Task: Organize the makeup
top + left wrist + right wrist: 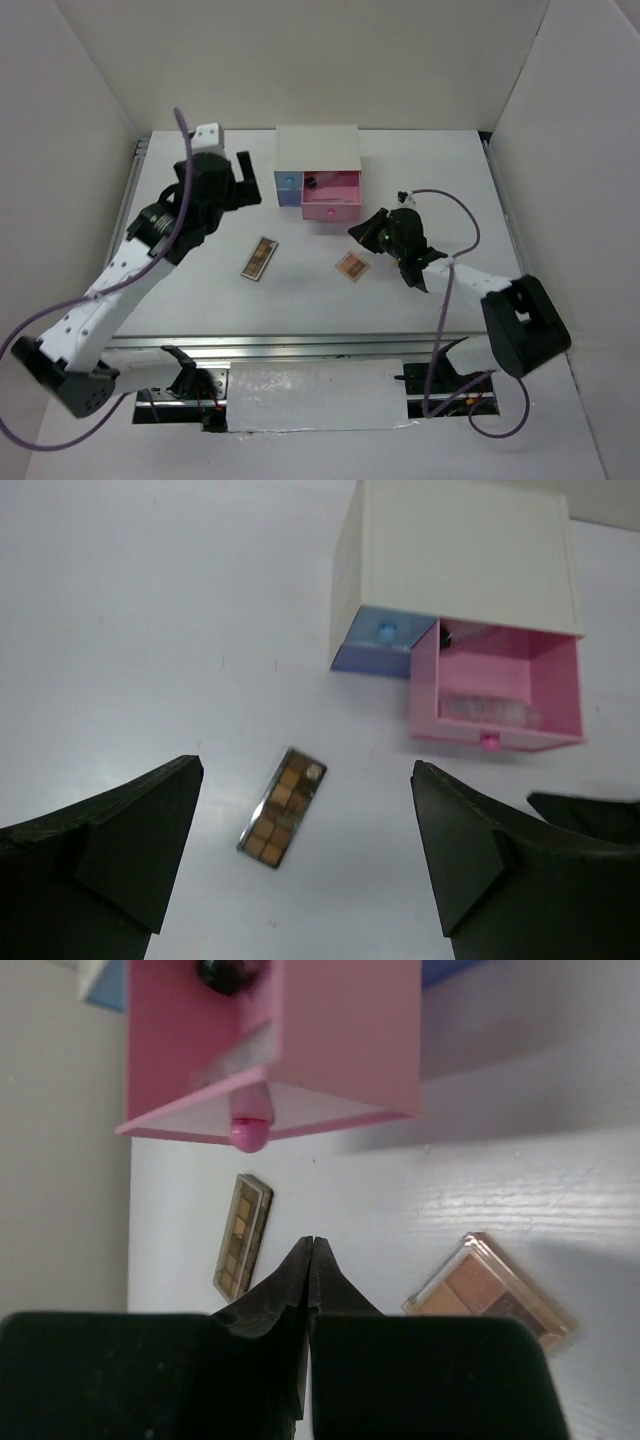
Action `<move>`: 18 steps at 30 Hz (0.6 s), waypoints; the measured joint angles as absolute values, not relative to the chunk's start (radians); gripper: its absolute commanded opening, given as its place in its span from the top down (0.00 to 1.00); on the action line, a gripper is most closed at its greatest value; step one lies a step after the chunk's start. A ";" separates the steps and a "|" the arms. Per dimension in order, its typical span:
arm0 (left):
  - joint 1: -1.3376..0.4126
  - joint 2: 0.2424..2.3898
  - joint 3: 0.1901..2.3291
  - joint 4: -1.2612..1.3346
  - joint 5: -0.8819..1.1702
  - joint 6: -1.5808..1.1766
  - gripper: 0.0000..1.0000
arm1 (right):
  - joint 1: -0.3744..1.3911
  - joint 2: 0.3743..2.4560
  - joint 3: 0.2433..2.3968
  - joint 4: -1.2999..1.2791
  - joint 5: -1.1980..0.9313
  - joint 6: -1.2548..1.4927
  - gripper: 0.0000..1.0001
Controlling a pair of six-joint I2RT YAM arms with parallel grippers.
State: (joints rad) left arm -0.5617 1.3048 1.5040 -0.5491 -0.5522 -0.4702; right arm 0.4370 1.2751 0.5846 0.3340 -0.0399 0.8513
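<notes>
Palette (pixel 282 807), long with brown pans, lies flat; left fingers (pixel 110 850) spread wide, right fingers (pixel 288 1298) pressed together.

On table (pixel 150 630): long palette (pixel 282 808) just ahead of left gripper (pixel 247 180), in line with the gap between its fingers. The drawer box (pixel 460 560) is farther ahead, to the right. A bottle (pixel 490 710) lies in the open drawer (pixel 555 695). The square palette (pixel 490 1295) is just to the near side of right gripper (pixel 311 1247), with the open drawer ahead.

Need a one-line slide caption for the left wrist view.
Open left gripper frames the long brown palette; white box beyond, its pink drawer pulled out with clear bottles inside.
</notes>
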 measured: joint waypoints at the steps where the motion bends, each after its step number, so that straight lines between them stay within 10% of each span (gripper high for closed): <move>1: -0.564 1.230 1.432 -0.584 -0.550 -0.511 0.01 | 0.436 1.338 0.588 0.369 -0.051 0.875 1.00; 18: -0.580 0.602 0.975 -0.844 -0.496 -0.584 0.01 | 0.436 1.708 0.894 0.536 -0.055 1.066 1.00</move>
